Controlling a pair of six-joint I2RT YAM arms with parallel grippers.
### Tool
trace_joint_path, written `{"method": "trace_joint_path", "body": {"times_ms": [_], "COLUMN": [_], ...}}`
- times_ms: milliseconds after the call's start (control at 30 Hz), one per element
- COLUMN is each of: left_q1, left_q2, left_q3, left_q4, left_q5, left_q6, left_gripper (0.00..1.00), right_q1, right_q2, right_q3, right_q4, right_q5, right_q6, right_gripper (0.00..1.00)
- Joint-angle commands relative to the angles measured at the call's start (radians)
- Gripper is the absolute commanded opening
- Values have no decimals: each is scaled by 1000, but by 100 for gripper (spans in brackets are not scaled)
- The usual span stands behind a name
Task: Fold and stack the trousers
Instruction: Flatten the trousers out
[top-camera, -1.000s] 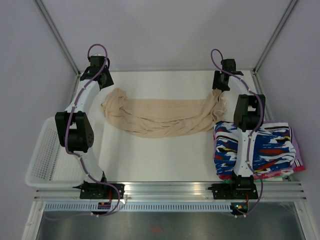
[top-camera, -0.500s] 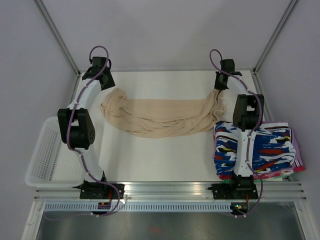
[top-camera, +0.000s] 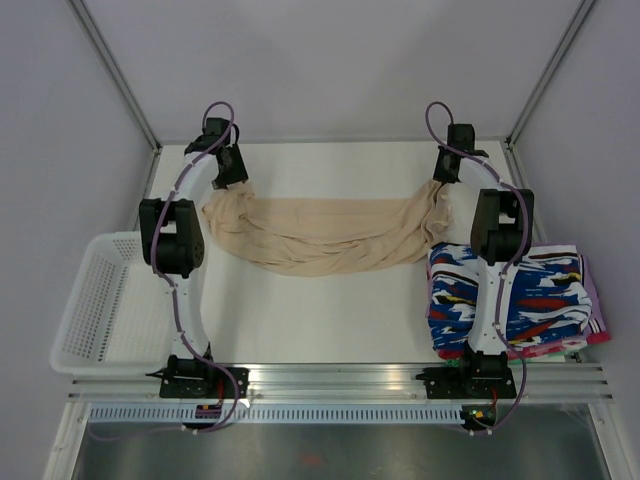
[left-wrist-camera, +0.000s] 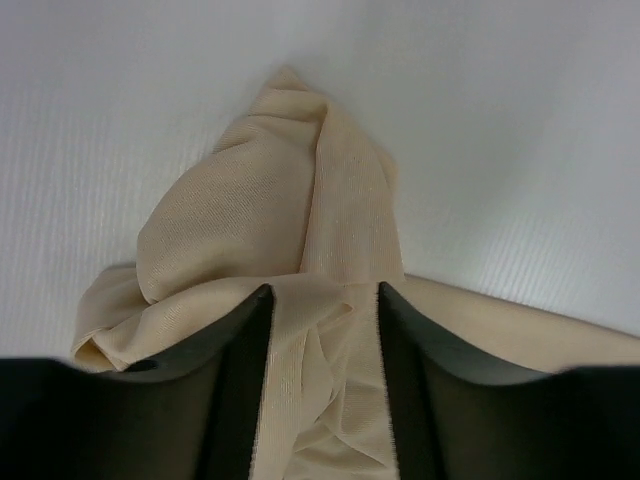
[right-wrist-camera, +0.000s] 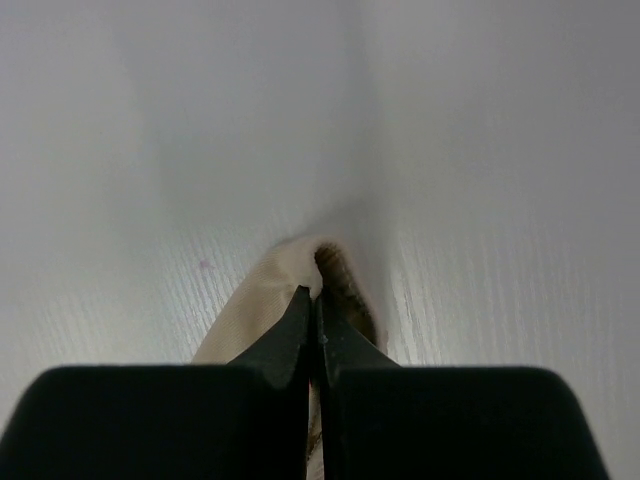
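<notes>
Beige trousers (top-camera: 320, 235): bunched lengthwise across the far half of the white table (top-camera: 320, 320), between my two grippers. My right gripper (right-wrist-camera: 315, 300): closed, pinching a fold at their right end. My left gripper (left-wrist-camera: 323, 300): fingers apart, straddling the left end. Patterned clothes (top-camera: 530, 300): stacked, near right. Mesh basket (top-camera: 95, 310): near left.

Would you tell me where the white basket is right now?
In the top view, the basket sits at the near left, beside the left arm.
</notes>
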Motion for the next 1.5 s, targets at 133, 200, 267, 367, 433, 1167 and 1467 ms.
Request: {"method": "trace_joint_path", "body": {"times_ms": [133,200,267,367,433,1167,1467], "left_q1": [-13,-13,-13,-13,-13,-16,-20], "left_q2": [-3,-55,-161,-318,-379,-188,-141], "left_q3": [60,33,-22,-134,-221,-161,-225], "left_q4": [-169,-185,-211,-246,-285,54,24], "left_q5": [-210,-287,-327,-384,-454,-31,-63], "left_q6": [-64,-94,-119,-168,-211,-91,-119], "left_gripper": [2,2,2,2,2,99,74], "right_q1": [-7,-7,-7,-10,-11,-19,-21], "right_q2": [-56,-62,-66,-83,-102,-157,-152], "right_q3": [-23,-29,-32,-48,-74,-178,-169], "right_q4": [43,46,45,51,65,100,108], "right_q5": [-36,-35,-30,-29,-32,-105,-104], "right_q6": [49,50,52,55,64,113,110], "right_gripper": [0,0,0,0,0,0,0]}}
